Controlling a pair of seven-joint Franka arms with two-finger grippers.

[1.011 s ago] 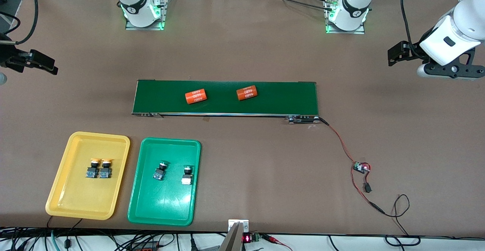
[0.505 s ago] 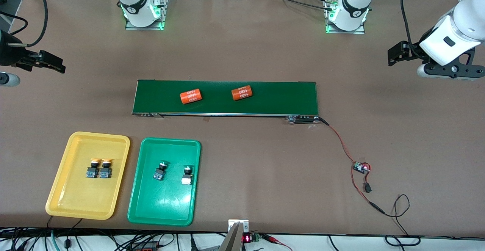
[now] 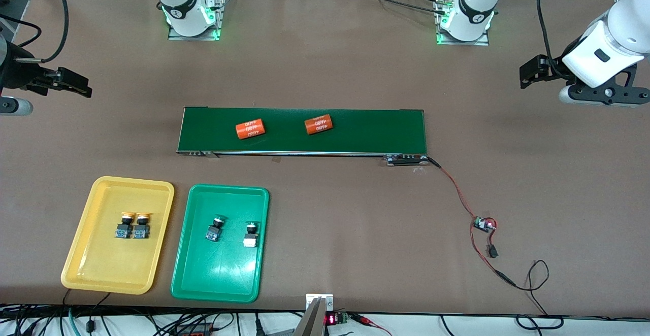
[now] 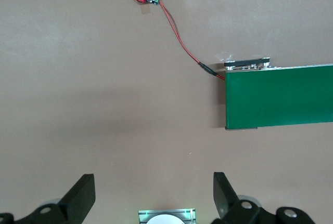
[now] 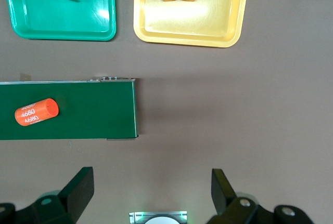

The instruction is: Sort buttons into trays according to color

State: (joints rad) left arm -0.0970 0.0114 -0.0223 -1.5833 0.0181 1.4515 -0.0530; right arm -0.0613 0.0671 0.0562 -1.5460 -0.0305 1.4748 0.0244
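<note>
Two yellow-capped buttons (image 3: 132,226) are sitting side by side in the middle of the yellow tray (image 3: 81,255), and two green-capped buttons (image 3: 232,229) are lying apart in the green tray (image 3: 223,285) beside it, near the table's front edge. Both the left gripper (image 4: 153,195) and right gripper (image 5: 151,192) are hanging released and empty over bare table at the conveyor belt's (image 3: 365,130) ends, where two orange cylinders (image 3: 284,126) are lying.

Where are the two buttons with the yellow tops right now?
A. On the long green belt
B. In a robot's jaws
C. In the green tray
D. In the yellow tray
D. Both yellow-topped buttons sit side by side in the yellow tray; the belt carries only two orange cylinders.
</note>
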